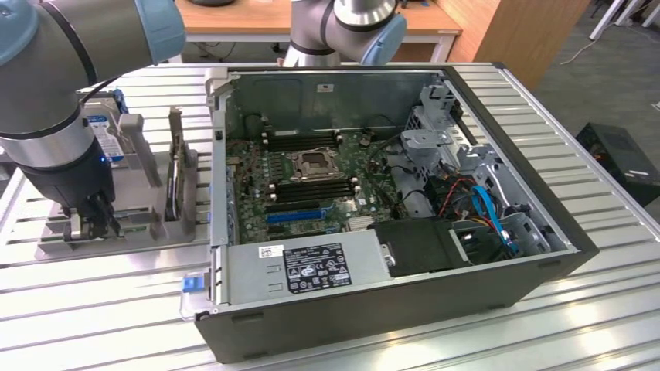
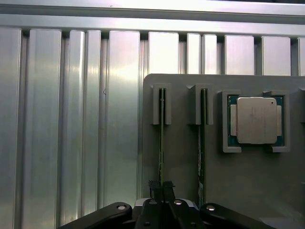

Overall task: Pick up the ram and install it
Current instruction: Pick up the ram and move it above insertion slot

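The end effector (image 2: pixel 160 187) is pressing down onto a grey holder. Its two dark, ridged fingertips (image 2: pixel 154 186) are standing almost together, pinching the ram (image 2: pixel 161 125) between them. The ram is a thin, long green stick, and it is sitting on edge in a narrow slot of the holder (image 2: pixel 181 162), which is matte grey and flat with raised square-cornered guides. A second stick (image 2: pixel 202 129) of the same thin shape is standing on edge in the neighbouring slot, apart from the fingertips. Just beyond it, a square CPU (image 2: pixel 256 120) with a smooth silver lid over a green board is lying flat in a cornered pocket. The holder is resting on the worktop (image 2: pixel 62 119), whose long ribbed aluminium profiles are shining with a brushed gloss.

In the exterior view, the end effector (image 1: pixel 93 220) is hanging from a thick grey arm (image 1: pixel 52 100) with pale blue joint caps, low over the holder (image 1: pixel 134 232). To the exterior view's right of it, an open black computer case (image 1: pixel 433 309) is lying on its side, showing a green motherboard (image 1: pixel 309 185), a square metal CPU socket (image 1: pixel 312 163) and a long blue slot (image 1: pixel 296 214).
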`<control>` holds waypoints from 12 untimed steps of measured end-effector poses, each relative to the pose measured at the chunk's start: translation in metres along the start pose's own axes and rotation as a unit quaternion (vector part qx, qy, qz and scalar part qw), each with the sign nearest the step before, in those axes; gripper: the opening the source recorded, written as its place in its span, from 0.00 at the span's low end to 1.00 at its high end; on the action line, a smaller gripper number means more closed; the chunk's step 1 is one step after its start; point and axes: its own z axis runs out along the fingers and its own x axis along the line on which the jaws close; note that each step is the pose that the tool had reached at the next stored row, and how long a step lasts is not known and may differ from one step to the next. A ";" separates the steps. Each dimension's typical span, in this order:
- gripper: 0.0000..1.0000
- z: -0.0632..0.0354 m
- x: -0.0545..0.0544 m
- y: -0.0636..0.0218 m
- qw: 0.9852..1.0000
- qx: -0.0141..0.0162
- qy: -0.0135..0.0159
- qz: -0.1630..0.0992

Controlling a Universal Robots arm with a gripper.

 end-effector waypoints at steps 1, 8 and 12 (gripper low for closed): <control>0.12 0.0000 0.000 0.0000 1.000 0.000 0.000 0.000; 0.12 -0.0048 0.000 0.0002 1.000 0.000 0.000 0.000; 0.12 -0.0111 0.000 0.0005 1.000 0.000 0.000 0.000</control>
